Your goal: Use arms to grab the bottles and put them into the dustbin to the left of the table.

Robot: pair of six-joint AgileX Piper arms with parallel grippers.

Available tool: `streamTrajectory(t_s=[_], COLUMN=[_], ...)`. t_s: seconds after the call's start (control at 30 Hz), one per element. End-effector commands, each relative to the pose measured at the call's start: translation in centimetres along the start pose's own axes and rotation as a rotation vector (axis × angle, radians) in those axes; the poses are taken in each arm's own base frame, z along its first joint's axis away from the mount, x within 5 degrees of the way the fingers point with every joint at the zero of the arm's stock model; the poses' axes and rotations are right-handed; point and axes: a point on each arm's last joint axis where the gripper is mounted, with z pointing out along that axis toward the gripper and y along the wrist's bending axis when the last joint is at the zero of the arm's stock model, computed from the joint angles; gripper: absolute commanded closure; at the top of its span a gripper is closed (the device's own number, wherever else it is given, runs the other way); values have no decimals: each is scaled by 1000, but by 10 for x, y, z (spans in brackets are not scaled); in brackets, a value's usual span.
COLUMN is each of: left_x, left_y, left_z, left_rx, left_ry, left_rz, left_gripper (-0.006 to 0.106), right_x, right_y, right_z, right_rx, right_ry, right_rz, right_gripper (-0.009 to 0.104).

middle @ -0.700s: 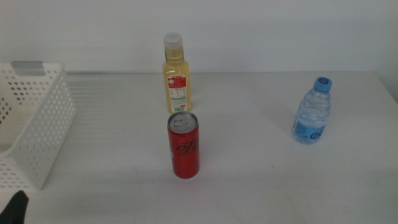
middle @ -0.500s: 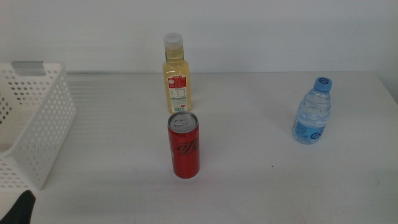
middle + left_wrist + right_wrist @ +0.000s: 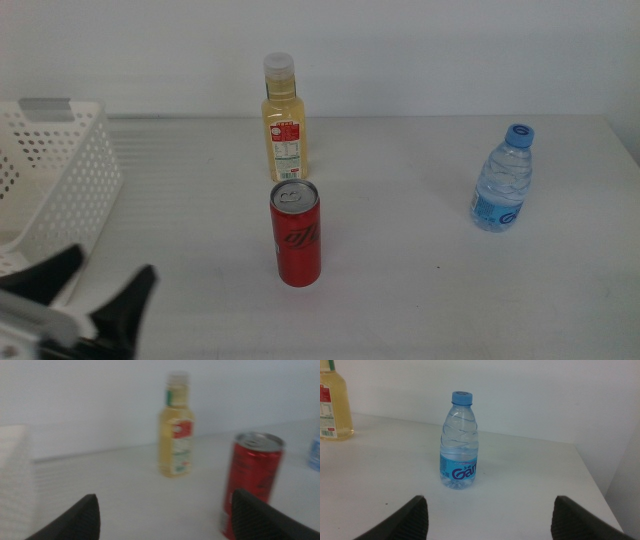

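Can (image 3: 295, 233) stands upright mid-table; I see the juice bottle (image 3: 283, 118) just behind it, the water bottle (image 3: 501, 179) well right, the basket (image 3: 52, 190) far left. Left gripper (image 3: 93, 292) hovers spread, near the basket; right gripper (image 3: 490, 515) spread before the water bottle.

Left wrist view is all blur; the red can's (image 3: 252, 485) label is unreadable, and the water bottle (image 3: 315, 453) beside the can is clipped by the edge.

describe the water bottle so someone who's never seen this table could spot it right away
On the white table, look to the far right side, away from the white basket. The water bottle stands there upright and alone: small, clear, blue cap and blue label, unlike the red can and yellow juice bottle.
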Motion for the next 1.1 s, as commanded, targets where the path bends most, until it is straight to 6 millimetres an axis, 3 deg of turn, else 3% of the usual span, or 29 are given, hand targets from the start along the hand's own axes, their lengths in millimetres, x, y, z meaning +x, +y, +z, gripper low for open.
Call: streamTrajectory(t_s=[0.0, 0.17, 0.47, 1.07], left_x=[-2, 8, 20, 27], left_y=[-8, -19, -22, -23], left_z=[7, 20, 36, 38], left_rx=[67, 147, 160, 166], left_ry=[-65, -43, -73, -17], left_rz=[-13, -11, -23, -71], left_gripper=[18, 18, 18, 18], right_x=[-12, -12, -12, -12], right_y=[-2, -2, -2, -2], right_z=[-3, -3, -3, -3], right_rx=[22, 22, 22, 22], right_ry=[-117, -117, -117, -117], right_rz=[-10, -10, -10, -10], right_gripper=[31, 31, 31, 31])
